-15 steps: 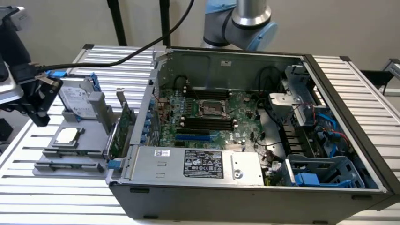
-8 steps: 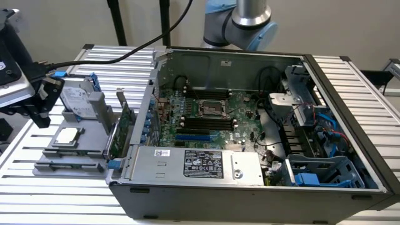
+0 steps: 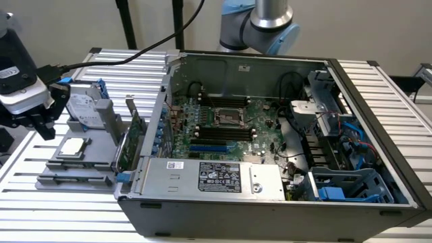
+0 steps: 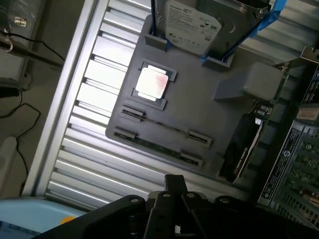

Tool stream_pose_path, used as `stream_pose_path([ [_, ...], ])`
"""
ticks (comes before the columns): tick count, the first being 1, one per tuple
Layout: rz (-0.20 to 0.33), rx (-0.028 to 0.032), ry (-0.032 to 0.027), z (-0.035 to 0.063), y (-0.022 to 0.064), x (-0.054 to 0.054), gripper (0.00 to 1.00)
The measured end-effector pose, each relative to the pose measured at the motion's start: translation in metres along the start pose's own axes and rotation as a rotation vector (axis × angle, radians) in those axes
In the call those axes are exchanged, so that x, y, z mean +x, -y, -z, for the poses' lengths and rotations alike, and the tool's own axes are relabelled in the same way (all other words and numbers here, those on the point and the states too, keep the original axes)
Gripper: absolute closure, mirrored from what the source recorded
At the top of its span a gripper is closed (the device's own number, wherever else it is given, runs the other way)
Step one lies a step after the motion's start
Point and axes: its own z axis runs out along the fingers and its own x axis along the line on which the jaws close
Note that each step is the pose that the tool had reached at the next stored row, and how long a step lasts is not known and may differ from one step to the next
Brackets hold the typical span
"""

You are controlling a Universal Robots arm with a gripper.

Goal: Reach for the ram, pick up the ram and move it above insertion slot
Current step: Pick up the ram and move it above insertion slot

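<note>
Just above the ram (image 4: pixel 157 148)
The gripper (image 3: pixel 30 130) hovers over the gray fixture tray (image 4: pixel 199 109), jaws shut; the green stick lies in its holders.

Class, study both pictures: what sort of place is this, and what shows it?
Probably a robotics lab bench for computer assembly: a robot arm by an open computer case on a slatted metal table, beside a grey parts fixture.

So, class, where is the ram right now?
The ram sits on edge in the grey tray at the exterior view's left, in the slot farthest from the hard drive, past the silver chip.
</note>
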Motion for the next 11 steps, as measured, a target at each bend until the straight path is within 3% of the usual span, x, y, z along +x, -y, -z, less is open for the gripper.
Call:
stream_pose_path([
  [11,0.2,0.0002,0.0019,-0.0055,-0.0001,0.0,0.89],
])
